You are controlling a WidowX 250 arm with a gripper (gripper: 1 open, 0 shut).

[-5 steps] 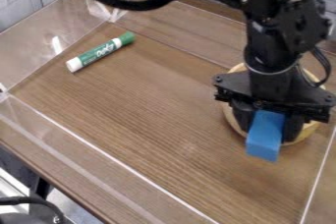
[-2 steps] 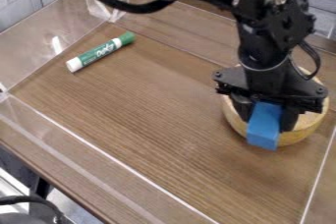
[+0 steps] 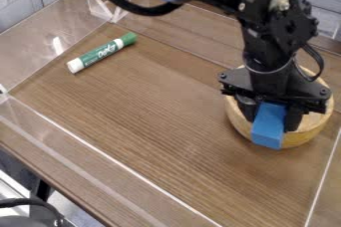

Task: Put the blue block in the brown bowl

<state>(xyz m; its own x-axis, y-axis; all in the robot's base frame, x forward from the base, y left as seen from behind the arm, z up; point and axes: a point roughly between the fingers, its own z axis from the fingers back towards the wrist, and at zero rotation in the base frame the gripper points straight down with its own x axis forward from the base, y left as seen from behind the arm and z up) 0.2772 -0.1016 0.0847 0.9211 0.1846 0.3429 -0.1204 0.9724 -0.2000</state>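
Observation:
The light-blue block (image 3: 272, 125) hangs pinched between the black fingers of my gripper (image 3: 276, 110), which is shut on it. It is held over the near-left rim of the brown bowl (image 3: 310, 130), a round light wooden bowl at the right of the table. The arm and gripper cover most of the bowl's inside, so only its front and right rim show. Whether the block touches the bowl cannot be told.
A green-and-white marker (image 3: 103, 53) lies on the wooden tabletop (image 3: 147, 112) at the left. Clear plastic walls (image 3: 27, 112) run along the left and near edges of the table.
The gripper with the blue block has shifted slightly up the picture, further over the bowl. The marker has not moved.

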